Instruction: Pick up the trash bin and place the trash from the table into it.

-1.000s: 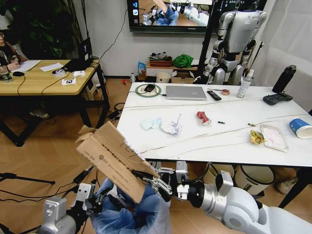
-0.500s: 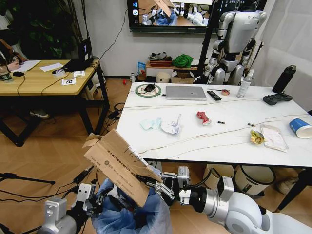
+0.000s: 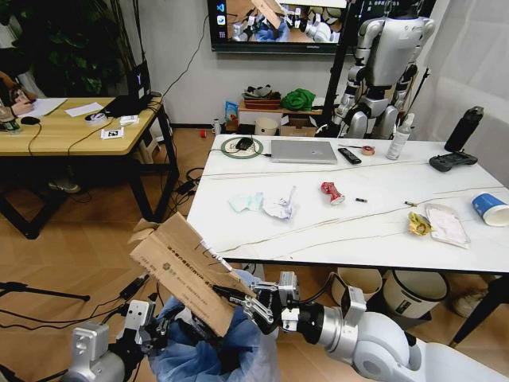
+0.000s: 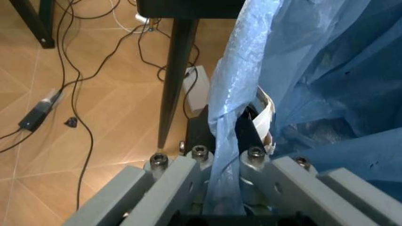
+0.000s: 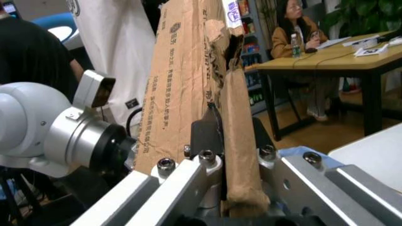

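My right gripper (image 3: 238,300) is shut on a torn brown cardboard piece (image 3: 183,270), holding it tilted over the trash bin (image 3: 215,350) at the bottom of the head view. In the right wrist view the cardboard (image 5: 195,89) stands pinched between the fingers (image 5: 207,136). My left gripper (image 3: 155,328) is shut on the bin's light-blue bag (image 4: 232,117). On the table (image 3: 358,239) lie crumpled pale-blue paper (image 3: 245,202), white paper (image 3: 280,207), a crushed red can (image 3: 331,192), a yellow wrapper (image 3: 418,224), a clear packet (image 3: 446,224) and a blue-white cup (image 3: 490,208).
A laptop (image 3: 303,151), remote (image 3: 348,155), spray bottle (image 3: 399,138), black bottle (image 3: 464,129) and black controller (image 3: 452,161) sit at the table's far side. Buckets (image 3: 413,290) stand under it. A wooden desk (image 3: 71,127) is at the left; cables cross the floor.
My right gripper has shifted slightly left with the cardboard, which has dropped a little toward the bin. The left gripper and bin have stayed put.
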